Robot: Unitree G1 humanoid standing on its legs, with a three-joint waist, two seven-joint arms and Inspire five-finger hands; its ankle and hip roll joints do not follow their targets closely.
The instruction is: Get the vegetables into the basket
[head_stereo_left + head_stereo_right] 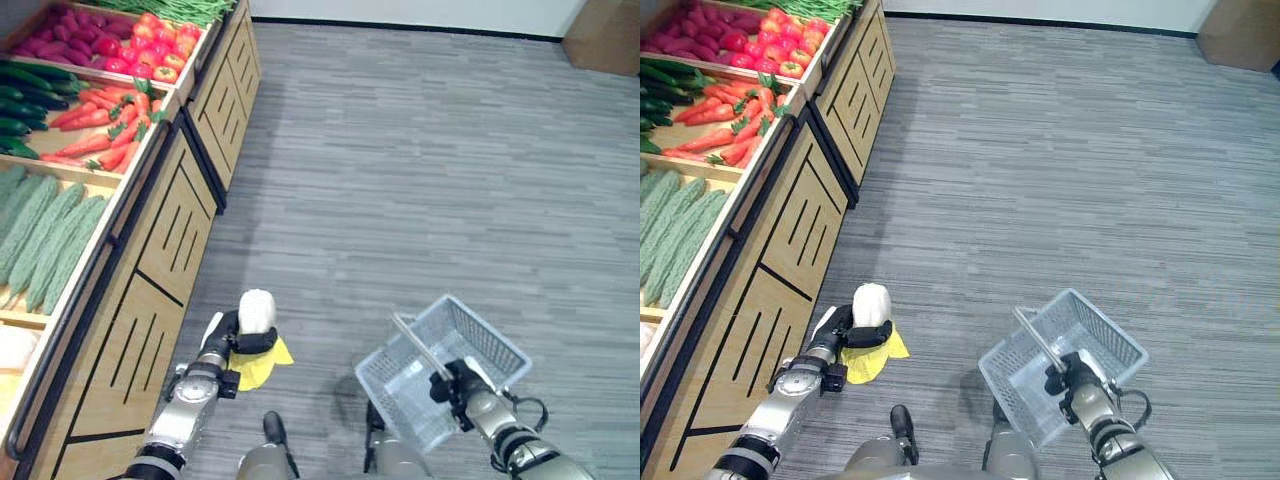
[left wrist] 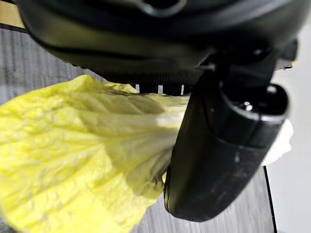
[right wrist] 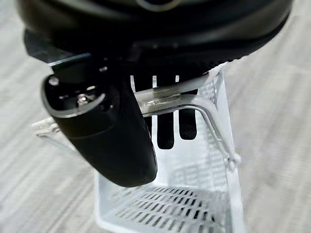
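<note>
Two hands are at work over the grey floor (image 1: 420, 180). The left hand (image 1: 232, 335) has its fingers and thumb curled round a cabbage (image 1: 258, 312), pale at the stem end with yellow leaves hanging below the palm. In the left wrist view the crinkled yellow leaf spreads out beside the dark thumb (image 2: 221, 155), which presses against it. The cabbage is held low, just beside the wooden stand (image 1: 160, 250) and well apart from the basket (image 1: 485, 345).

The right hand (image 1: 458, 382) is closed round the handle (image 3: 167, 97) of the white mesh basket; in the right wrist view the fingers (image 3: 165, 128) hook under the clear bar while the thumb lies over it. The basket hangs tilted from that grip, its mesh bottom bare inside.

On the stand's sloping shelves to the left lie pale cabbages nearest, then bitter gourds, carrots (image 1: 105, 125) and dark cucumbers (image 1: 25, 95), with tomatoes (image 1: 160, 45) and purple sweet potatoes (image 1: 75, 35) further along. A cardboard box (image 1: 605, 35) sits at the far right corner by the wall.
</note>
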